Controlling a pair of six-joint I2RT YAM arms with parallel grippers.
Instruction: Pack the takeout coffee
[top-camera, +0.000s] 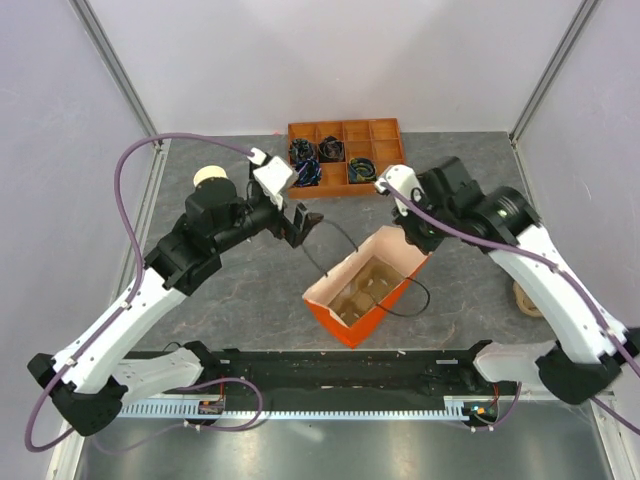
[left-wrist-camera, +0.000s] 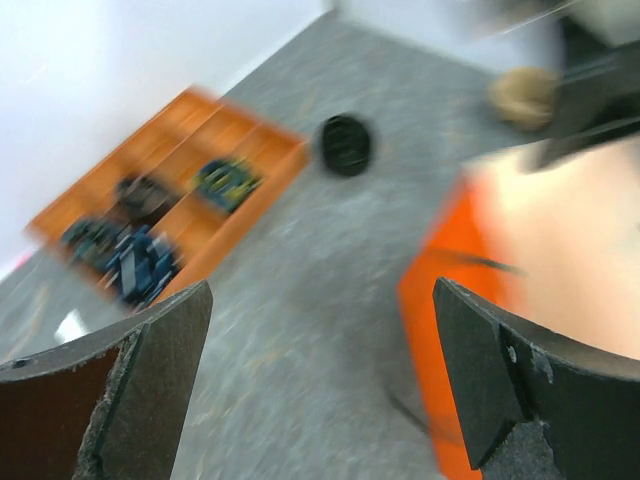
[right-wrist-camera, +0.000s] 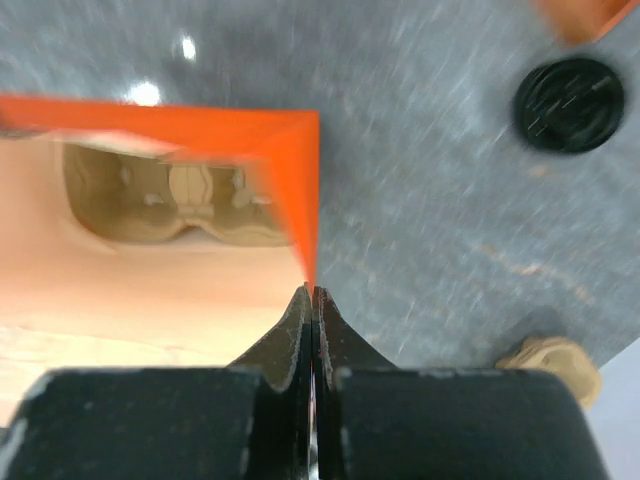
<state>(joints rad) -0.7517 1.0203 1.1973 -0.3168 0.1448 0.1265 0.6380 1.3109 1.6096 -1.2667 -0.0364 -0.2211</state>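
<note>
I cannot make out the takeout coffee in any view. An orange paper bag (top-camera: 345, 318) stands open mid-table, and a tan cup carrier (top-camera: 362, 292) sits inside it. My right gripper (right-wrist-camera: 312, 292) is shut on the rim of the bag (right-wrist-camera: 290, 170) at its far right corner, with a sliver of orange between the jaws. My left gripper (left-wrist-camera: 320, 335) is open and empty, hovering left of the bag (left-wrist-camera: 440, 300) near its black handle loop (top-camera: 338, 238). A round black lid (right-wrist-camera: 570, 103) lies flat on the table, and no cup shows under it.
An orange compartment tray (top-camera: 385, 130) with dark small parts stands at the back. A cream-topped round object (top-camera: 212, 177) sits behind the left arm. A tan object (top-camera: 527, 298) lies by the right arm. The black lid (left-wrist-camera: 346, 145) is beside the tray (left-wrist-camera: 235, 215).
</note>
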